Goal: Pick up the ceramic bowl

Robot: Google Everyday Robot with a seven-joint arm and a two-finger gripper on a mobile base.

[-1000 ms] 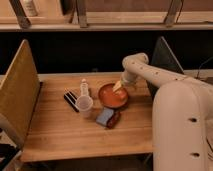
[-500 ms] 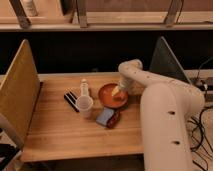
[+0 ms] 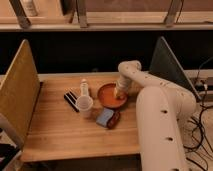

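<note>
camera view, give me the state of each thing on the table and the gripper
ceramic bowl: upright on the table, not lifted
gripper: down at the bowl's right rim
plastic cup: upright, left of the bowl
small bottle: standing upright behind the cup
blue packet: lying flat in front of the bowl
dark bar: lying flat

One ceramic bowl (image 3: 111, 95), hand (image 3: 119, 93) at its right rim; one plastic cup (image 3: 84, 105); one small bottle (image 3: 84, 88).

Glossy ceramic bowl (image 3: 111, 95), gripper (image 3: 119, 93) inside; wooden table (image 3: 60, 130).
</note>
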